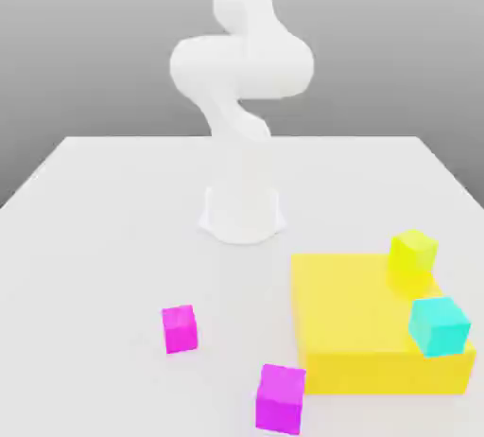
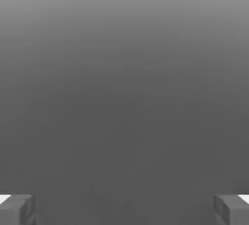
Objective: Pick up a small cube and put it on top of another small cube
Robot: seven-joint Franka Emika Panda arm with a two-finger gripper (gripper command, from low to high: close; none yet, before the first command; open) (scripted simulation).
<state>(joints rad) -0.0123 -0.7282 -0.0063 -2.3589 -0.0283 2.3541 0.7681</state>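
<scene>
White matte table (image 1: 113, 236), glossy magenta cube (image 1: 180, 328)

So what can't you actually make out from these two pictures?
- Arm, exterior view: its upper part is cut off by the top edge.
- Fingers, hand view: cut off by the bottom edge, so only their tips are seen; they stand wide apart with grey background between.
- Yellow block, exterior view: its far corner is hidden behind the yellow cube and part of its near edge behind the cyan cube.
</scene>
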